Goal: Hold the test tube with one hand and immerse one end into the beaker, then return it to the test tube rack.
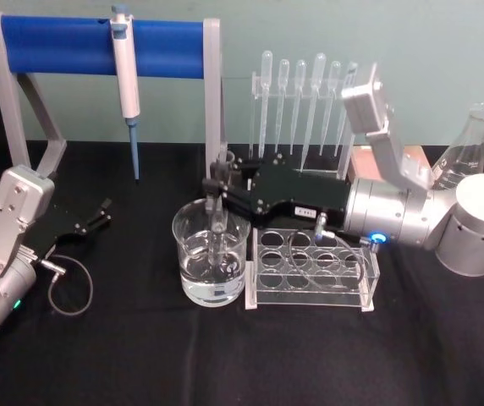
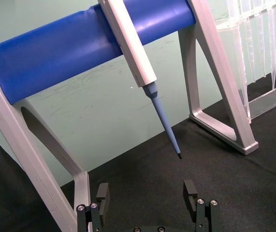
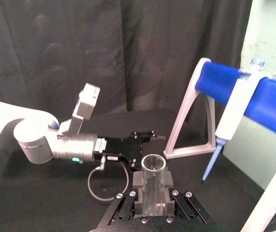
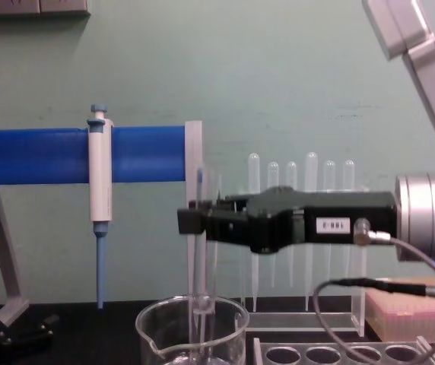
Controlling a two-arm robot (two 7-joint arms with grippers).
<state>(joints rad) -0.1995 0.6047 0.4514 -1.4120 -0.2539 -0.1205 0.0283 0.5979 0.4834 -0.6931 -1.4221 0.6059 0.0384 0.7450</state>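
Note:
The test tube [image 1: 219,230] stands upright with my right gripper [image 1: 217,189] shut on its upper part. Its lower end is below the rim of the beaker [image 1: 193,272], which holds clear liquid, and seems to dip into that liquid. From the chest view the right gripper [image 4: 192,220] reaches in from the right, and the test tube [image 4: 201,262] drops from it into the beaker [image 4: 157,334]. In the right wrist view the tube's open rim [image 3: 153,180] sits between the black fingers [image 3: 138,184]. My left gripper [image 1: 100,213] rests open at the far left, its fingers [image 2: 103,197] spread.
A blue-bar stand [image 1: 56,46] with a hanging blue-tipped pipettor [image 1: 125,72] is behind the beaker. A clear tube rack [image 1: 314,271] sits just right of the beaker. Behind it are a pipette rack [image 1: 305,93], a flask [image 1: 466,152] and a pink box [image 4: 415,312].

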